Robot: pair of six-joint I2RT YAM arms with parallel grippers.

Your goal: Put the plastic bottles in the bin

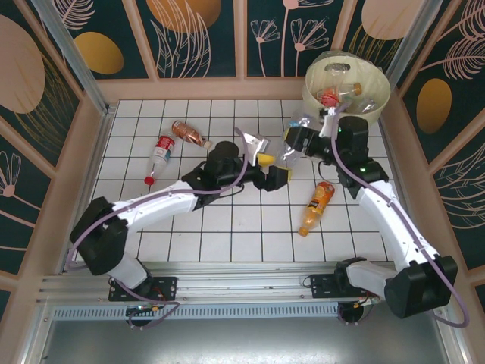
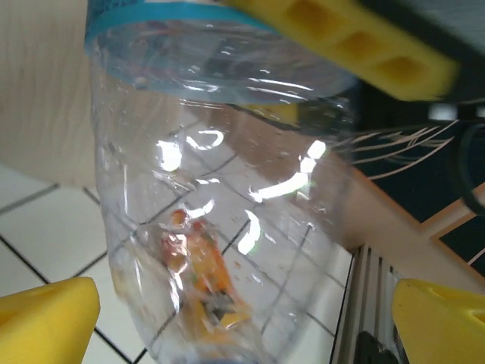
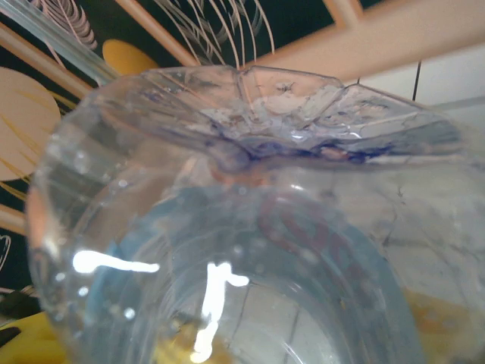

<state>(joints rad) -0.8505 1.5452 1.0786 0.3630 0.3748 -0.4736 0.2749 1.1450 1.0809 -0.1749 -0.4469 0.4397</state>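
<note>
Bin holds several bottles; right gripper clamps clear bottle, left gripper gapes.

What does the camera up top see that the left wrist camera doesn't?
Top camera: the cream bin with bottles inside, plus a red-label bottle and a brown bottle lying on the white tiles.
Left wrist camera: a close look at the left claw, its yellow fingertips wide apart beside the clear bottle, not squeezing it.
Both: the clear bottle up in the air, the right claw holding it, and the orange bottle, which the wrist camera sees through the clear plastic.
</note>
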